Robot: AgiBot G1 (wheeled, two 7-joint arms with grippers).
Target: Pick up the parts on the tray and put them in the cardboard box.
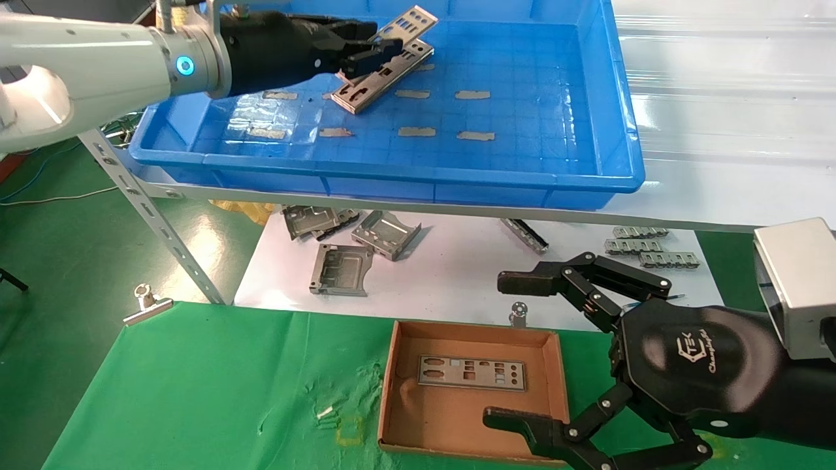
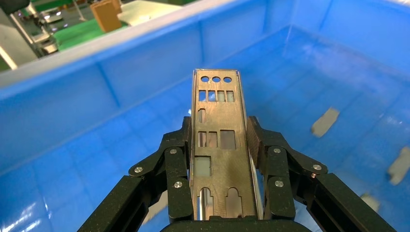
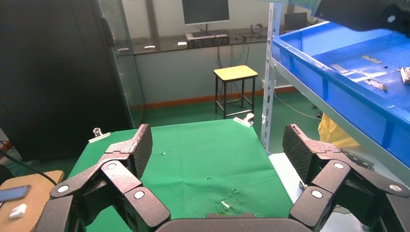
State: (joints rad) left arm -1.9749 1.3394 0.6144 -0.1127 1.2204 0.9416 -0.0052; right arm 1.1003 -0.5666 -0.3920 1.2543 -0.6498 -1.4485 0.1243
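Note:
My left gripper reaches into the blue tray at its far left and is shut on a silver-grey punched plate, which sticks out past the fingertips, tilted above the floor. A second plate lies on the tray floor just beneath it. The cardboard box sits on the green cloth in front and holds one plate. My right gripper hovers open and empty at the box's right side.
Short grey tape strips dot the tray floor. Folded grey brackets and small metal pieces lie on a white sheet under the shelf. A slotted shelf leg slants at the left. Binder clips hold the green cloth.

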